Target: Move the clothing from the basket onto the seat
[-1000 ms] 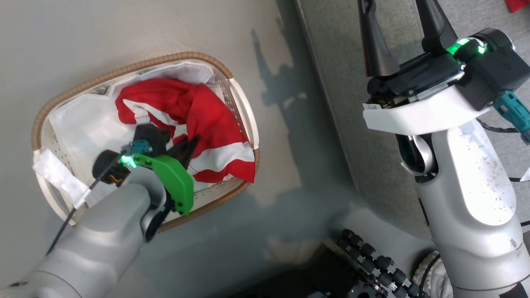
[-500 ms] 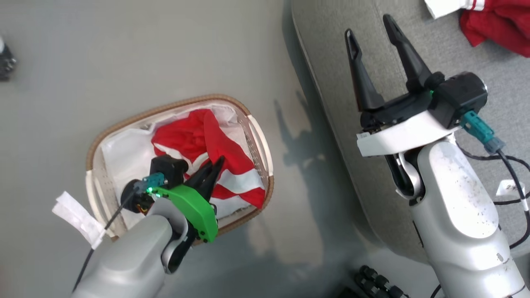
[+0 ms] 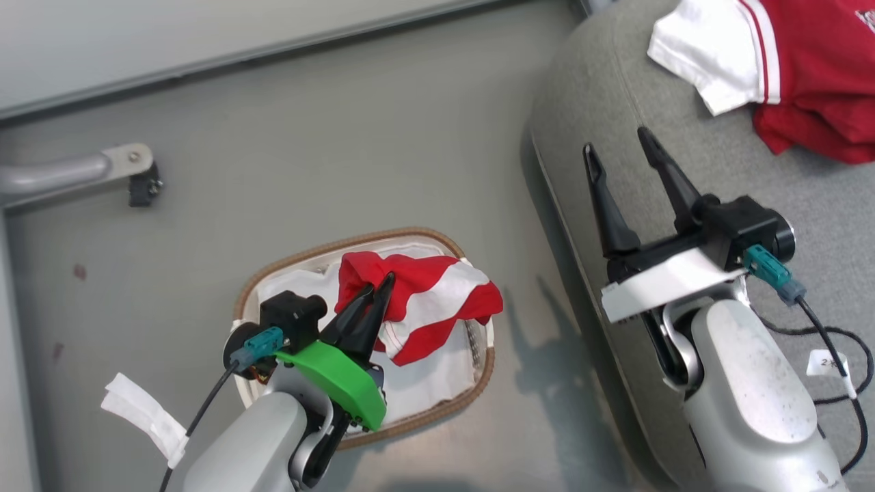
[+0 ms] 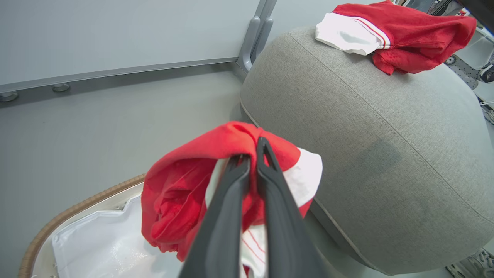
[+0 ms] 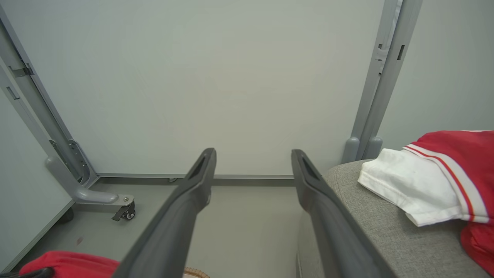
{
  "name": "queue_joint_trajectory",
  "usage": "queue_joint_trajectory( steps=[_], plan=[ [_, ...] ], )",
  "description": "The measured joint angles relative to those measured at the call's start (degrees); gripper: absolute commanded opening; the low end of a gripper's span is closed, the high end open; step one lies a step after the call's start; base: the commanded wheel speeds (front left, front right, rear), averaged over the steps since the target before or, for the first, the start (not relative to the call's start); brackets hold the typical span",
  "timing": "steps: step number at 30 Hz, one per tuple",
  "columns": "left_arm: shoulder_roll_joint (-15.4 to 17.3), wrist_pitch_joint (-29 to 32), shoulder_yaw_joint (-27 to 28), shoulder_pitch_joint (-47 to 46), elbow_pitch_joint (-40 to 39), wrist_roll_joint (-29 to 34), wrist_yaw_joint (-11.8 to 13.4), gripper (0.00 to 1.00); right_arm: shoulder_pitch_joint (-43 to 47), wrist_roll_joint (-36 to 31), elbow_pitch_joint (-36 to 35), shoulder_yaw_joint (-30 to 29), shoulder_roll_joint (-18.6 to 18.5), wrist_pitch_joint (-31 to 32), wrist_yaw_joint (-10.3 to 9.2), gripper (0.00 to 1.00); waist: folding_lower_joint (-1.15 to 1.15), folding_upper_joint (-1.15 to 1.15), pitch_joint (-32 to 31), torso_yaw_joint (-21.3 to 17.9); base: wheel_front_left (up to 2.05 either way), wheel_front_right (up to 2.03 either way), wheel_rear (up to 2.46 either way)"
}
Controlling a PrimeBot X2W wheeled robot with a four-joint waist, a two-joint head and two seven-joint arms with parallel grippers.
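Lower centre, above the oval white laundry basket with brown woven rim (image 3: 287, 263), the left gripper (image 3: 380, 283) pinches a red, white-striped jersey (image 3: 437, 307). Best carried high rightward, so its hem clears the rim. Right gripper (image 3: 616, 143), spread empty, hovers over the large grey fabric seat (image 3: 786, 184) holding another jersey (image 3: 813, 75).

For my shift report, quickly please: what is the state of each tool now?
The left tool is closed, holding the red jersey.
The right tool is open, holding nothing.
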Motion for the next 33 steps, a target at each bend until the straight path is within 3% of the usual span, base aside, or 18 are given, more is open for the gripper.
queue_joint_trajectory(
  steps=[8,21,33],
  plan=[
    [-1.5,0.0,6.1,4.5,-8.0,6.4,0.0,0.00,6.1,-0.4,1.7,-1.0,0.0,0.0,0.00,1.00,0.00,0.00,-7.8,3.8,0.00,0.00,0.00],
    [-1.7,0.0,11.4,5.4,-15.5,9.3,0.0,0.00,12.7,-0.2,4.5,0.4,0.0,0.0,0.00,1.00,0.00,0.00,-16.4,7.2,0.00,0.00,0.00],
    [-2.0,0.0,11.5,6.0,-16.7,9.8,0.0,0.00,15.8,-1.8,8.0,8.1,-1.0,0.0,0.00,1.00,0.00,0.00,-20.0,9.6,0.00,0.00,0.00]
  ],
)
